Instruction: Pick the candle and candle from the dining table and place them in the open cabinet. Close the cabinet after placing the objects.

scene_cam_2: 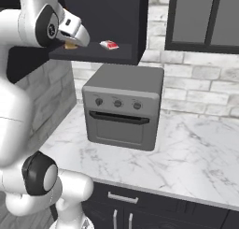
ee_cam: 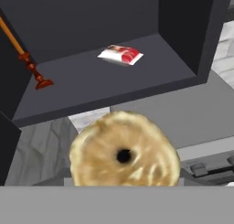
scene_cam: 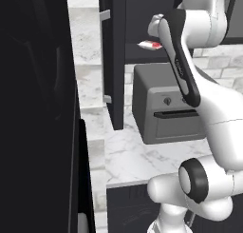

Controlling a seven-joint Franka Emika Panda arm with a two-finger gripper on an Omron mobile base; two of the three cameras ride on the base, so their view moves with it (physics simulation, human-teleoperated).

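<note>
The claw grips a round tan candle at the open cabinet, whose shelf holds a red-and-white packet and perhaps a slender orange candle.

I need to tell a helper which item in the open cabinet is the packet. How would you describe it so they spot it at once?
Find the grey countertop oven on the marble counter; right above it is the open dark cabinet. On its shelf lies a small flat red-and-white packet. Unlike the slim orange-and-red stick standing at the shelf's other end, it lies flat.
</note>
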